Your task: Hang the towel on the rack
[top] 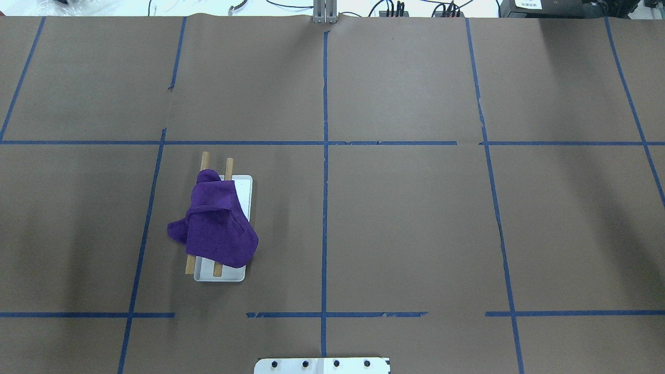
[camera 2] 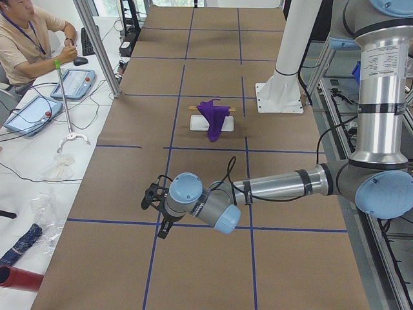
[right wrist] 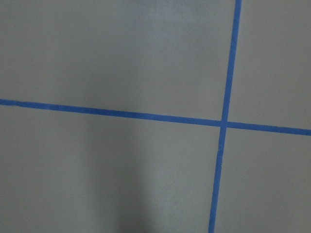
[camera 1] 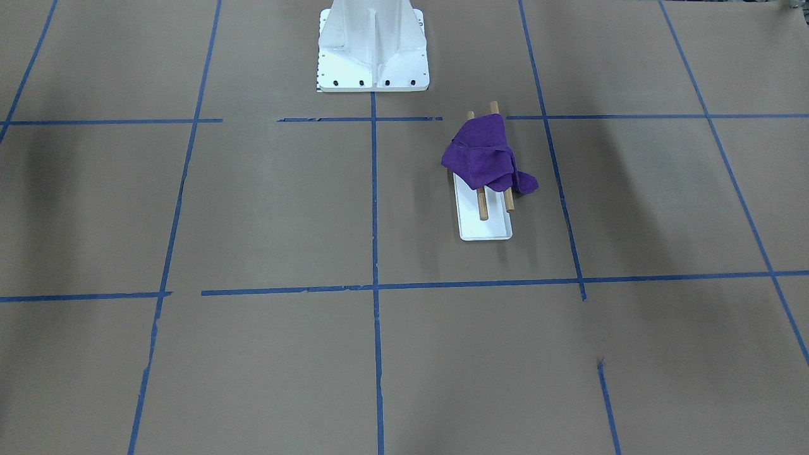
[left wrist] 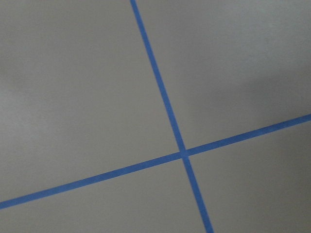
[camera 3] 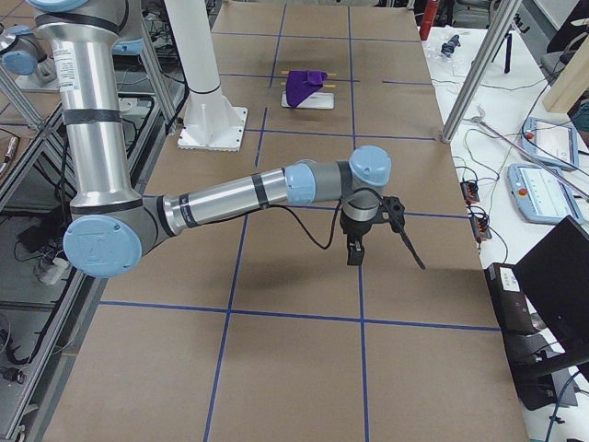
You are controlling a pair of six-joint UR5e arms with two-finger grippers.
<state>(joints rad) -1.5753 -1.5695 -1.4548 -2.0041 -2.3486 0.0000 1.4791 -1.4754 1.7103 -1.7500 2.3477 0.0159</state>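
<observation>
A purple towel (camera 1: 483,155) lies bunched over both wooden dowels of the rack (camera 1: 482,205), which stands on its flat white base (camera 1: 483,229). One corner hangs off the side. In the overhead view the towel (top: 218,223) covers the near part of the rack (top: 204,158), left of centre. Both arms are far from it. The left gripper (camera 2: 150,197) shows only in the exterior left view and the right gripper (camera 3: 409,244) only in the exterior right view, and both are open. Both wrist views show only brown table with blue tape.
The large white bolted pedestal (camera 1: 373,50) stands at the robot's side of the table. Blue tape lines (top: 324,208) grid the brown surface. An operator (camera 2: 26,39) sits at a side table with tablets (camera 2: 71,81) and cables.
</observation>
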